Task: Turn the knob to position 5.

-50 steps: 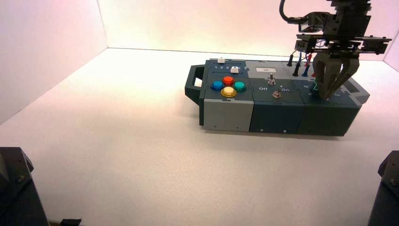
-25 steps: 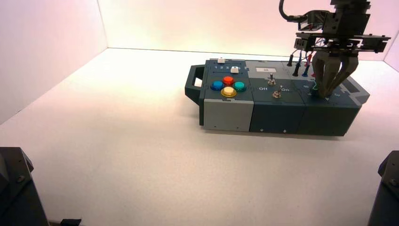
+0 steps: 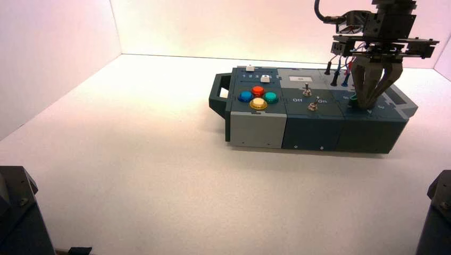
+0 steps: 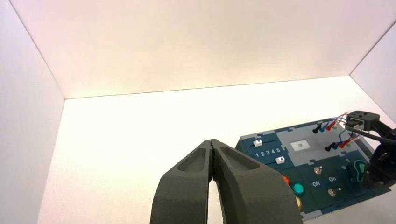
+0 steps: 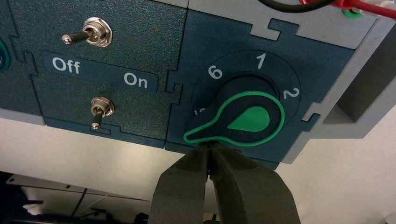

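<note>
The green knob (image 5: 238,119) sits on the dark teal panel at the box's right end and also shows in the high view (image 3: 353,99). White digits 6 (image 5: 214,72), 1 and 2 ring it. Its pointer arm (image 5: 198,134) lies past the 6, over a mostly hidden digit (image 5: 201,112) that I cannot read. My right gripper (image 5: 210,145) is shut, with its tips against the pointer arm's edge at the box's front side; in the high view it stands over the knob (image 3: 368,106). My left gripper (image 4: 212,142) is shut and empty, held high and away from the box.
Two metal toggle switches (image 5: 95,32) (image 5: 100,108) with "Off" and "On" lettering sit beside the knob. Wires with black, red and blue plugs (image 3: 337,71) stand behind the right gripper. Coloured buttons (image 3: 258,97) and white sliders (image 3: 264,78) lie at the box's left end.
The right gripper's fingers have closed together from open to shut at the knob, and the gripper has shifted slightly left. The left arm has not moved.
</note>
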`<state>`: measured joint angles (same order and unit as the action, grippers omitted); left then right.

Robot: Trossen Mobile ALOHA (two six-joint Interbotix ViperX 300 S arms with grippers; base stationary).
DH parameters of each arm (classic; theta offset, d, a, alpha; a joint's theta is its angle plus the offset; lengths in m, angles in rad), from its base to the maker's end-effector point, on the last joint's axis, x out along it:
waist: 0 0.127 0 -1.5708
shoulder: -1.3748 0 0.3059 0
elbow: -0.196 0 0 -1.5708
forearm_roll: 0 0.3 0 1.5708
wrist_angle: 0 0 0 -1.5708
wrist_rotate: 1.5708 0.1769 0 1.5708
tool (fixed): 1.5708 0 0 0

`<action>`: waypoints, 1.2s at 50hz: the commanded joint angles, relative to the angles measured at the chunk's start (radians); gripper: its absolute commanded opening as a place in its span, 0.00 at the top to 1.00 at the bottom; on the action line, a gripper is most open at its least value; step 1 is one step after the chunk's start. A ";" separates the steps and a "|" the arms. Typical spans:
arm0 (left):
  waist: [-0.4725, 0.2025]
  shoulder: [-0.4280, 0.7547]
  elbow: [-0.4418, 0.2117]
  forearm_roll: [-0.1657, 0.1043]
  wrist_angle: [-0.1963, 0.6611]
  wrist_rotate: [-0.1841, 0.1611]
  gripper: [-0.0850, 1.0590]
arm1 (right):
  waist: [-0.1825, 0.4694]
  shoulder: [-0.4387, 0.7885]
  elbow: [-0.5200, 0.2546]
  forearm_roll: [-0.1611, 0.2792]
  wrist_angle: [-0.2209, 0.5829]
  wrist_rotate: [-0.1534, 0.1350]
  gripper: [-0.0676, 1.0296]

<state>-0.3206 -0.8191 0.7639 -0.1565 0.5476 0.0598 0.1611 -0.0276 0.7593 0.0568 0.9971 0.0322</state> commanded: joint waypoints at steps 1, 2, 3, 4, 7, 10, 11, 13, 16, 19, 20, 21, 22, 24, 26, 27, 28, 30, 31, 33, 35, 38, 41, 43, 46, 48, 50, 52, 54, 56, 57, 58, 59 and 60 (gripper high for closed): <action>0.003 -0.002 -0.015 0.002 -0.012 0.008 0.95 | 0.005 -0.011 -0.026 0.006 0.002 0.002 0.96; 0.003 -0.002 -0.015 0.002 -0.012 0.008 0.95 | 0.005 -0.011 -0.026 0.006 0.002 0.002 0.96; 0.003 -0.002 -0.015 0.002 -0.012 0.009 0.95 | 0.005 -0.009 -0.028 0.006 0.002 0.002 0.96; 0.005 -0.003 -0.015 0.002 -0.012 0.009 0.95 | 0.005 -0.009 -0.028 0.006 0.002 0.002 0.96; 0.003 -0.003 -0.015 0.002 -0.012 0.009 0.95 | 0.005 -0.009 -0.034 0.006 0.002 0.000 0.96; 0.003 -0.002 -0.015 0.002 -0.012 0.011 0.95 | 0.005 -0.008 -0.035 0.006 0.008 0.002 0.96; 0.005 -0.003 -0.015 0.002 -0.012 0.011 0.95 | 0.005 -0.006 -0.035 0.006 0.011 0.002 0.96; 0.005 -0.002 -0.015 0.002 -0.012 0.011 0.95 | 0.006 -0.006 -0.037 0.006 0.012 0.000 0.96; 0.005 -0.003 -0.015 0.002 -0.012 0.011 0.95 | 0.008 -0.009 -0.034 0.008 0.014 0.002 0.96; 0.003 -0.003 -0.014 0.003 -0.012 0.011 0.95 | 0.011 -0.011 -0.032 0.008 0.014 0.002 0.96; 0.005 -0.002 -0.014 0.002 -0.012 0.011 0.95 | 0.015 -0.012 -0.031 0.008 0.017 0.000 0.96; 0.003 -0.003 -0.014 0.002 -0.012 0.011 0.95 | 0.017 -0.014 -0.029 0.008 0.020 0.002 0.96; 0.005 -0.002 -0.012 0.002 -0.012 0.011 0.95 | 0.020 -0.014 -0.029 0.009 0.021 0.000 0.96; 0.003 -0.002 -0.011 0.002 -0.012 0.011 0.95 | 0.025 -0.017 -0.026 0.011 0.023 0.002 0.96; 0.003 -0.002 -0.011 0.002 -0.012 0.011 0.95 | 0.026 -0.018 -0.025 0.014 0.025 0.002 0.96; 0.003 -0.002 -0.011 0.002 -0.012 0.011 0.95 | 0.028 -0.020 -0.021 0.014 0.026 0.002 0.96; 0.005 -0.002 -0.011 0.002 -0.012 0.011 0.95 | 0.028 -0.023 -0.018 0.015 0.026 0.000 0.96; 0.005 -0.003 -0.011 0.002 -0.012 0.011 0.95 | 0.029 -0.026 -0.017 0.018 0.026 0.002 0.96; 0.005 -0.003 -0.011 0.002 -0.012 0.011 0.95 | 0.029 -0.029 -0.015 0.020 0.026 0.000 0.96; 0.003 -0.002 -0.011 0.002 -0.012 0.011 0.95 | 0.029 -0.034 -0.014 0.021 0.028 0.002 0.96; 0.005 -0.002 -0.011 0.002 -0.012 0.011 0.95 | 0.029 -0.043 -0.012 0.025 0.034 0.002 0.96; 0.003 -0.002 -0.009 0.002 -0.012 0.011 0.95 | 0.029 -0.052 -0.009 0.026 0.038 0.002 0.96; 0.005 -0.002 -0.009 0.002 -0.012 0.011 0.95 | 0.029 -0.064 -0.005 0.026 0.043 0.002 0.96; 0.003 -0.003 -0.011 0.002 -0.012 0.011 0.95 | 0.029 -0.071 -0.003 0.026 0.046 0.002 0.96; 0.003 -0.003 -0.011 0.002 -0.012 0.011 0.95 | 0.029 -0.084 0.002 0.028 0.054 0.002 0.96; 0.005 -0.003 -0.009 0.002 -0.012 0.011 0.95 | 0.029 -0.098 0.006 0.032 0.058 0.002 0.96; 0.005 -0.005 -0.009 0.002 -0.012 0.011 0.95 | 0.029 -0.112 0.012 0.037 0.063 0.002 0.96; 0.003 -0.006 -0.008 0.002 -0.012 0.011 0.95 | 0.032 -0.124 0.017 0.038 0.064 0.002 0.96; 0.005 -0.006 -0.006 0.002 -0.012 0.011 0.95 | 0.034 -0.137 0.023 0.040 0.066 0.002 0.96; 0.003 -0.009 -0.003 0.002 -0.012 0.011 0.95 | 0.040 -0.156 0.031 0.044 0.067 0.002 0.96; 0.005 -0.009 -0.002 0.002 -0.012 0.012 0.95 | 0.044 -0.166 0.034 0.048 0.071 0.002 0.96; 0.003 -0.011 0.000 0.002 -0.012 0.011 0.95 | 0.048 -0.175 0.037 0.049 0.074 0.003 0.96; 0.005 -0.011 0.002 0.002 -0.012 0.011 0.95 | 0.049 -0.178 0.038 0.051 0.075 0.005 0.96; 0.005 -0.012 0.005 0.002 -0.012 0.011 0.95 | 0.052 -0.186 0.041 0.051 0.077 0.005 0.96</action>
<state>-0.3206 -0.8268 0.7747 -0.1549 0.5461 0.0660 0.1933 -0.1626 0.8007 0.0966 1.0646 0.0337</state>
